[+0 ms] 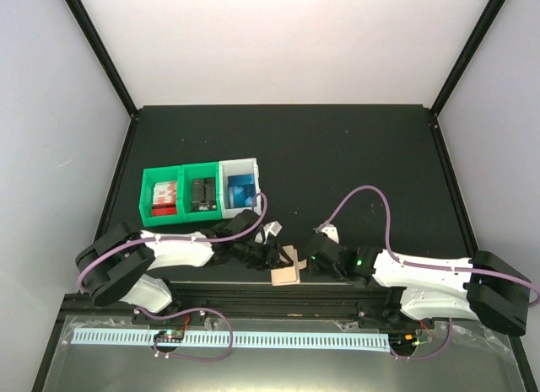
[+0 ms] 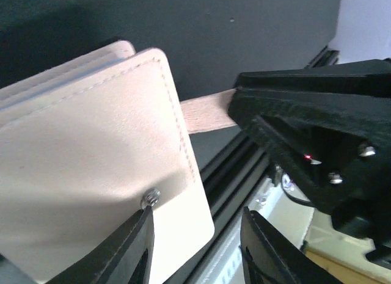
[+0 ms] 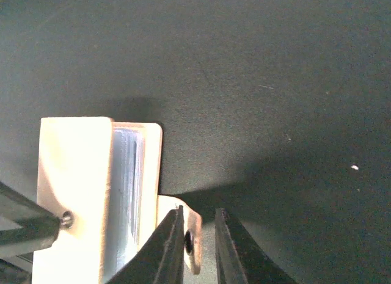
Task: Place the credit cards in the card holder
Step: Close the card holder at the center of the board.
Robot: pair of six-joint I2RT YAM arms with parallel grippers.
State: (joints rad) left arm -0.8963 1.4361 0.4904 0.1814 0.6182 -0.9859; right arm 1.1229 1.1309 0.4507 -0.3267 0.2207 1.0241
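Observation:
The tan card holder [image 1: 285, 272] sits at the table's front edge between both grippers. In the right wrist view it stands edge-on [image 3: 73, 174], with pale blue credit cards [image 3: 125, 186] inside its fold. Its strap tab [image 3: 194, 238] with the dark snap lies between the narrow jaws of my right gripper [image 3: 200, 211], against the left finger, with a gap to the other. My left gripper [image 2: 197, 214] is open. One finger [image 2: 137, 247] touches the holder's outer face [image 2: 91, 156], whose corner reaches between the jaws. More blue credit cards [image 1: 240, 190] lie in the white bin.
Two green bins [image 1: 181, 192] and a white bin [image 1: 251, 169] stand in a row at the left middle of the black table. A black rail [image 1: 253, 291] runs along the front edge just below the holder. The right gripper's black body [image 2: 317, 131] fills the right of the left wrist view.

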